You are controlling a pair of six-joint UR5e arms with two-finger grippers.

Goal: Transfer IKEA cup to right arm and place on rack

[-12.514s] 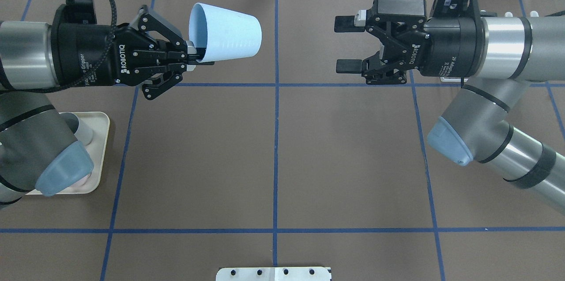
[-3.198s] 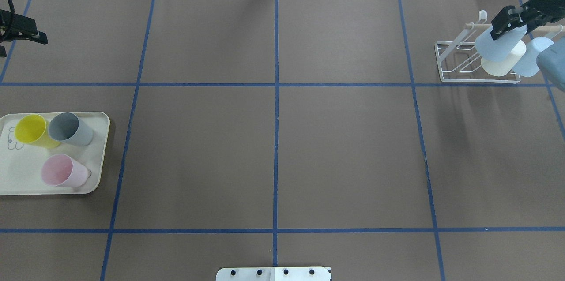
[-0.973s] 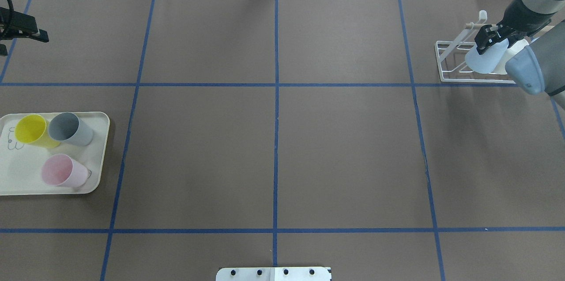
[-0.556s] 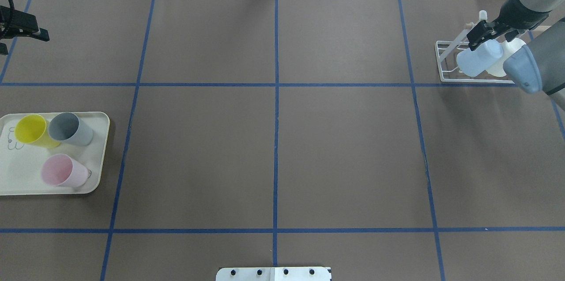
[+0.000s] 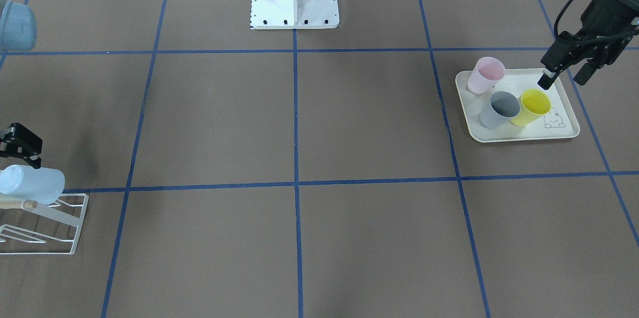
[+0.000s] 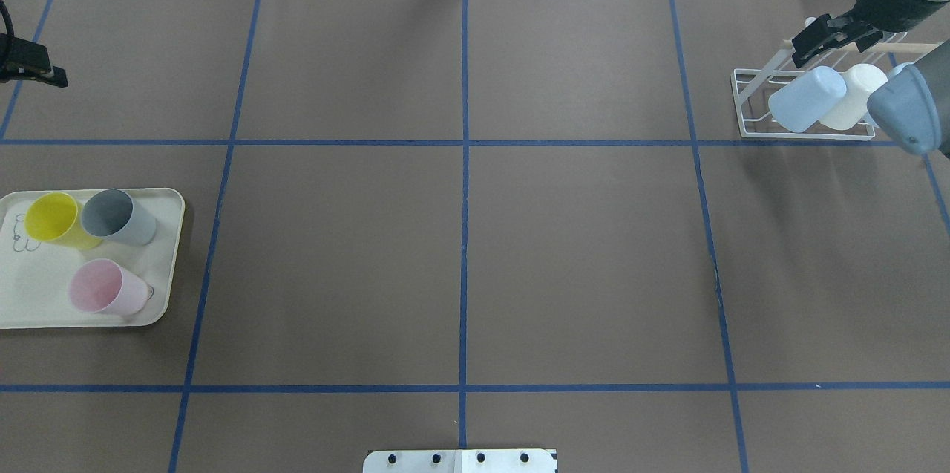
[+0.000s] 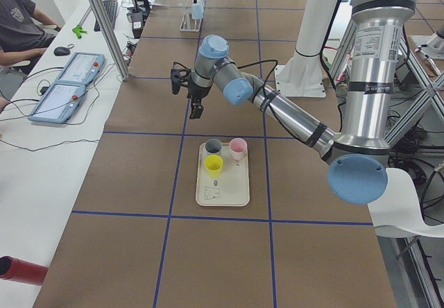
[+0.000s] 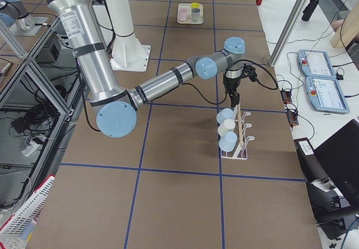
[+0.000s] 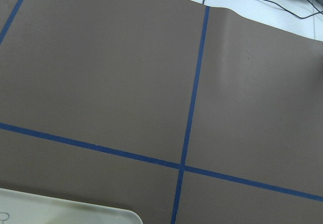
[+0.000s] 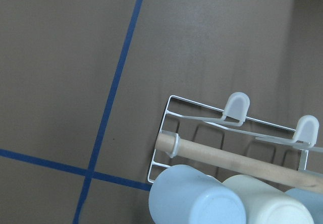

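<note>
The light blue IKEA cup (image 6: 805, 98) lies tilted, mouth down, on the end prong of the white wire rack (image 6: 746, 105), beside a white cup (image 6: 852, 93). My right gripper (image 6: 831, 42) hovers open just beyond the cup's base, apart from it, over the wooden dowel (image 10: 237, 159). The front view shows the same cup (image 5: 32, 184) on the rack (image 5: 75, 223) below that gripper (image 5: 20, 146). My left gripper (image 5: 561, 78) hangs open and empty above the far edge of the cream tray (image 5: 561, 131).
The tray (image 6: 169, 250) at the left holds a yellow cup (image 6: 50, 219), a grey cup (image 6: 115, 217) and a pink cup (image 6: 100, 287). The right arm's elbow (image 6: 905, 113) covers the rack's right end. A white base plate (image 6: 460, 461) sits at the near edge.
The right gripper carried the blue cup onto the rack's end prong, let it go and drew back towards the far edge. The left gripper has shifted far to the left.
</note>
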